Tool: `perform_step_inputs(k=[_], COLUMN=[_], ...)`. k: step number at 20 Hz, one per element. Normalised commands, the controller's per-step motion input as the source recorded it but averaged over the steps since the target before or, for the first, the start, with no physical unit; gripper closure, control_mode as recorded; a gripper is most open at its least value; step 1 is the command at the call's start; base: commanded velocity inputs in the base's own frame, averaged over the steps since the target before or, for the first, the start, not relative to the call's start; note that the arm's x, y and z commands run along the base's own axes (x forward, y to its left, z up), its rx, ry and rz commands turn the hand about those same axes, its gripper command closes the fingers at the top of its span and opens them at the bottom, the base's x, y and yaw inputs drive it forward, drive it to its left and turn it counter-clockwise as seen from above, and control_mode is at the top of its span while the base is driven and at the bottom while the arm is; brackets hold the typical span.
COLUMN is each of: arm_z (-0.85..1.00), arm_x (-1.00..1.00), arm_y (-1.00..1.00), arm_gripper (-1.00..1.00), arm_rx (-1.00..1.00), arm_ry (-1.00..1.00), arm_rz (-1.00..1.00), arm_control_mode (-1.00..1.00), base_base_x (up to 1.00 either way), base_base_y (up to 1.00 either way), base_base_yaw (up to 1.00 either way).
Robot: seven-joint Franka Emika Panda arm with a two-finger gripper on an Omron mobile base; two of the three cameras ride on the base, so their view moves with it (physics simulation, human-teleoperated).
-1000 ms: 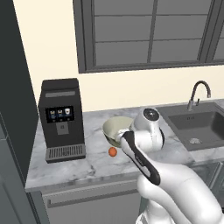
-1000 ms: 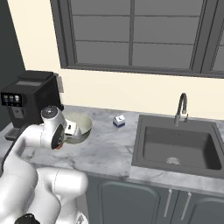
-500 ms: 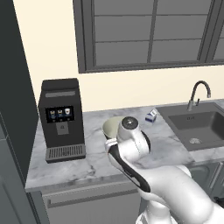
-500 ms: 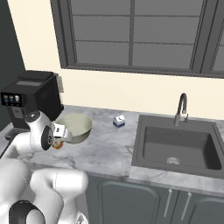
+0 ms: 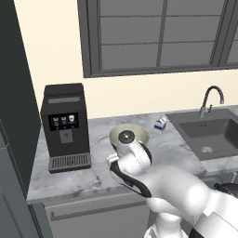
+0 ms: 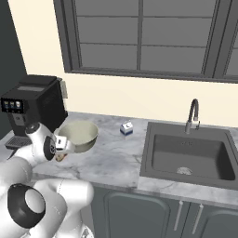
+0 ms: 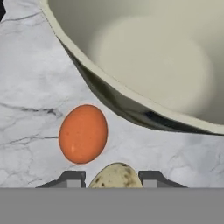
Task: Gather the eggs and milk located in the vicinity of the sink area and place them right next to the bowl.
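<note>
Left base view: my arm rises in front of the bowl (image 5: 131,133), hiding its near side, with the coffee machine (image 5: 65,126) to its left and the milk (image 5: 161,122) between bowl and sink (image 5: 211,134). Right base view: I see the gripper (image 6: 59,153) low against the bowl's near wall. Hand view: the gripper (image 7: 114,178) is clenched on the spotted egg (image 7: 115,176), the orange egg (image 7: 83,133) lying on the counter (image 7: 26,109) just beside the bowl.

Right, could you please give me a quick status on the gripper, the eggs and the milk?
Gripper shut on spotted egg, beside bowl. Orange egg on counter by bowl. Milk near sink, not yet gathered. Nothing in the way.
</note>
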Motion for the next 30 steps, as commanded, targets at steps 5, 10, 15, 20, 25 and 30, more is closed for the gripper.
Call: perform_step_inputs(k=[5,10,15,20,25,30], arm_z=[-0.30,-0.11,-0.27,-0.21,-0.02,0.00], arm_x=[0.13,0.21,0.22,0.02,-0.17,-0.54], arm_y=[-0.15,-0.30,-0.10,-0.17,-0.05,-0.14], arm_gripper=[1.00,1.00,1.00,1.00,-1.00,-1.00], arm_rx=[0.00,0.00,0.00,0.00,0.00,0.03], arm_ry=[0.03,0.00,0.00,0.00,-0.02,-0.04], arm_rz=[0.00,0.00,0.00,0.00,0.00,-0.01], arm_control_mode=[-1.00,-1.00,-1.00,-1.00,-1.00,-1.00], base_base_x=[0.00,0.00,0.00,0.00,0.00,0.00], base_base_y=[0.00,0.00,0.00,0.00,0.00,0.00], base_base_yaw=[0.00,0.00,0.00,0.00,0.00,0.00])
